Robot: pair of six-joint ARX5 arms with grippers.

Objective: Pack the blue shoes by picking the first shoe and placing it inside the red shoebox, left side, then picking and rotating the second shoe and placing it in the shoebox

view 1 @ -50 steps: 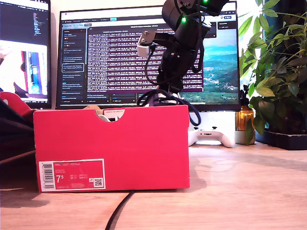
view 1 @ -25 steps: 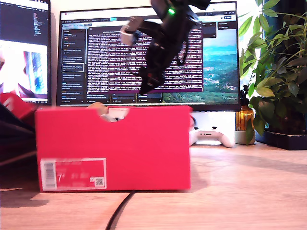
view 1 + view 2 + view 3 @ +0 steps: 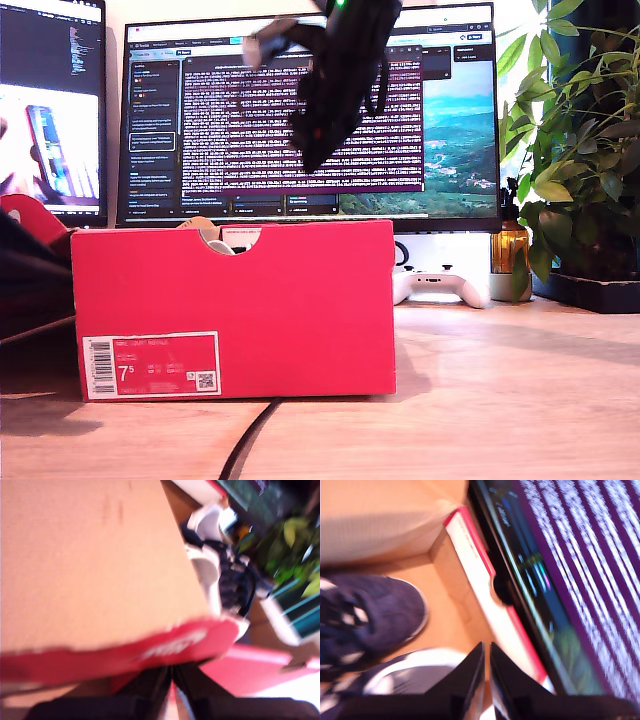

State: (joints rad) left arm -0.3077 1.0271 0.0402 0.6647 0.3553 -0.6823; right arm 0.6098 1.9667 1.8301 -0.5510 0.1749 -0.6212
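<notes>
The red shoebox [image 3: 240, 300] stands on the desk at the exterior view's left of centre, and a bit of white shoe [image 3: 232, 241] shows through its notch. My second gripper [image 3: 308, 160] hangs shut and empty well above the box, in front of the monitor. Its wrist view looks down into the shoebox [image 3: 470, 565] at two blue shoes: one toe [image 3: 375, 615] and a white-trimmed one [image 3: 400, 677] under the second gripper [image 3: 486, 655]. My first gripper [image 3: 172, 672] is shut at the edge of the red lid [image 3: 90, 555]. Beyond the lid lies a blue shoe [image 3: 225, 580].
The red lid [image 3: 28, 212] and a dark arm sit at the exterior view's left edge. Behind the box are two monitors [image 3: 440, 120], a white game controller [image 3: 440, 285] and an amber bottle [image 3: 510, 250]. A plant [image 3: 580, 150] is at the right and a black cable [image 3: 250, 440] in front.
My second gripper has risen out of the shoebox, up and toward the exterior view's left, leaving the shoe inside. The box shook briefly and has settled.
</notes>
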